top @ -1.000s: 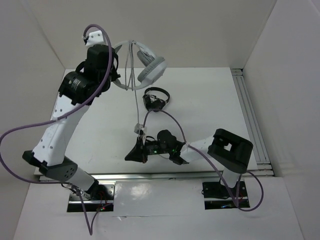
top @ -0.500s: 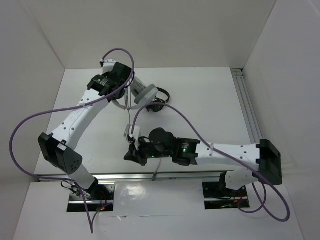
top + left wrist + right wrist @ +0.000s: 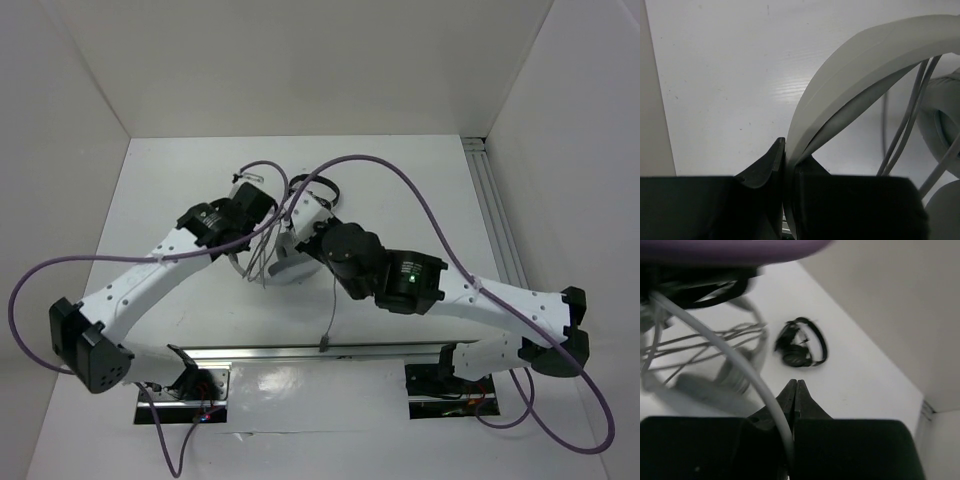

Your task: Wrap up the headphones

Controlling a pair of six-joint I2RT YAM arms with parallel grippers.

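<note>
The white and light-grey headphones (image 3: 287,264) are held mid-table. My left gripper (image 3: 787,150) is shut on their wide headband (image 3: 855,65); in the top view it (image 3: 256,218) sits just left of them. An ear cup (image 3: 946,125) and cable strands (image 3: 910,115) crossing the band show at the right. My right gripper (image 3: 796,385) is shut on the thin grey cable (image 3: 740,362), which runs from the upper left into its jaws. In the top view it (image 3: 296,232) is right beside the headphones. A free cable end (image 3: 326,325) trails to the front rail.
Small black headphones (image 3: 800,342) lie on the table beyond the right gripper, partly hidden behind the arms in the top view (image 3: 318,188). Purple arm cables (image 3: 400,175) loop over the middle. A rail (image 3: 495,230) runs along the right edge; white walls enclose the table.
My left arm has brought the headphones down from the back towards mid-table. My right arm has swung from the front of the table up to the headphones with the cable.
</note>
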